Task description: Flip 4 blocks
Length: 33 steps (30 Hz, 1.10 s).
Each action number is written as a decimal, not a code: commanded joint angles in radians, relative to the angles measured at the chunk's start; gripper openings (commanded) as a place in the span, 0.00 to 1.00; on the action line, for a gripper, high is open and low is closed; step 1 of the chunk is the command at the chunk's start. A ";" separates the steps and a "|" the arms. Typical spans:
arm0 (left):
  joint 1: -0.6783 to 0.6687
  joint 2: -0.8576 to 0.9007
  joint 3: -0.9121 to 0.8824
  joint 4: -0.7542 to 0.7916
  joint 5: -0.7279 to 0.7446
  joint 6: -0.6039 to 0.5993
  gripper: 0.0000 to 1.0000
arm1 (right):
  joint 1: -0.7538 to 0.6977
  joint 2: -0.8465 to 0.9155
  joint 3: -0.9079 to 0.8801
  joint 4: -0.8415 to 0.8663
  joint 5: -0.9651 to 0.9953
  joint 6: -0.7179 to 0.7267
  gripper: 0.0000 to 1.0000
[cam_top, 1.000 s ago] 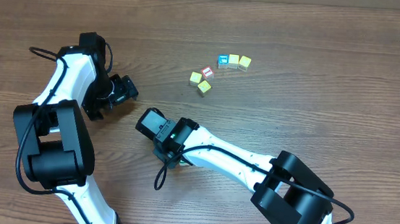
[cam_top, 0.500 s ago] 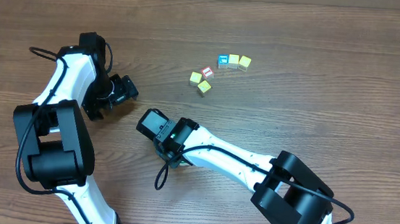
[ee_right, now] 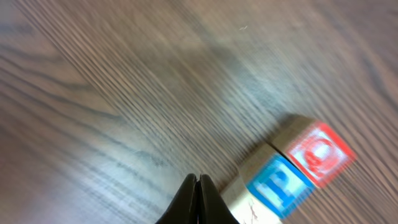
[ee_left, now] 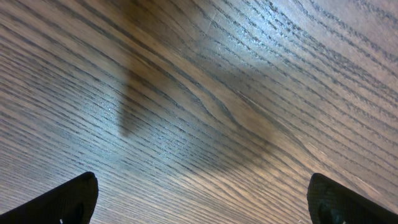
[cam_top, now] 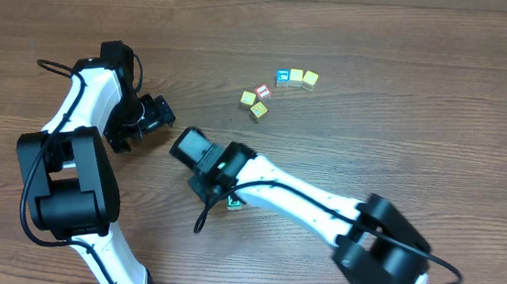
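Note:
In the right wrist view three blocks lie in a touching row on the wood: a red-framed Q block [ee_right: 320, 155], a blue P block [ee_right: 280, 183] and a pale block [ee_right: 247, 206]. My right gripper [ee_right: 198, 182] is shut and empty, its tips just left of the pale block and apart from it. From overhead, one small pale-green block [cam_top: 235, 202] peeks out beside the right arm's wrist [cam_top: 210, 166], which hides the others. At the left my left gripper [cam_top: 159, 114] is open, and the left wrist view has only bare wood between its fingertips [ee_left: 74, 196].
A loose group of other cubes lies at the back centre: a blue one [cam_top: 282, 76], two yellow ones [cam_top: 302, 77], a red one [cam_top: 261, 92] and two more yellow ones [cam_top: 253, 104]. A cable [cam_top: 203, 218] loops under the right arm.
The right arm's wrist has shifted up and left, uncovering a small pale-green block beside it. The left arm has not moved.

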 commanded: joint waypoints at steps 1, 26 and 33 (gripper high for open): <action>-0.008 -0.005 0.010 0.001 -0.011 -0.003 1.00 | -0.079 -0.114 0.042 -0.050 -0.071 0.194 0.04; -0.008 -0.005 0.010 0.001 -0.011 -0.003 1.00 | -0.301 -0.124 -0.411 0.187 -0.517 0.540 0.04; -0.008 -0.006 0.010 0.001 -0.011 -0.003 1.00 | -0.295 -0.124 -0.411 0.225 -0.503 0.540 0.04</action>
